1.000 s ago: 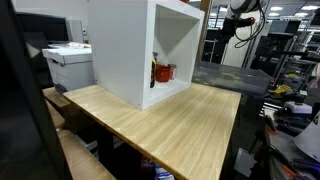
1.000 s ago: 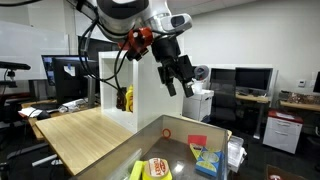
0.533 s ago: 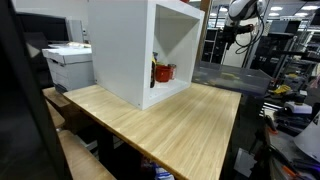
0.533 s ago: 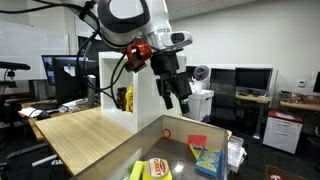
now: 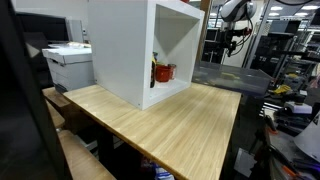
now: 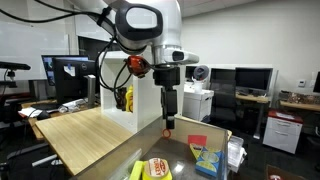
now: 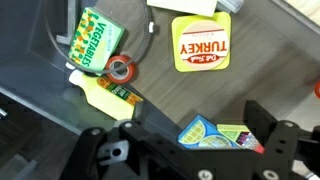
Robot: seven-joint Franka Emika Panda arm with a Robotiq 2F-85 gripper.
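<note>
Overhead, fingers wide apart and empty, above a turkey packet and a vegetables packet.

In the wrist view, the gripper is covering part of a box at bottom centre, and the top edge is cutting off a white sheet. In an exterior view, the things inside the cabinet include a red mug.

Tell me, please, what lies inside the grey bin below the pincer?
Inside the bin lie a green vegetables packet, a yellow turkey packet, a small red ring and a blue-green box. The open pincer hides part of the box and whatever lies under it.
</note>
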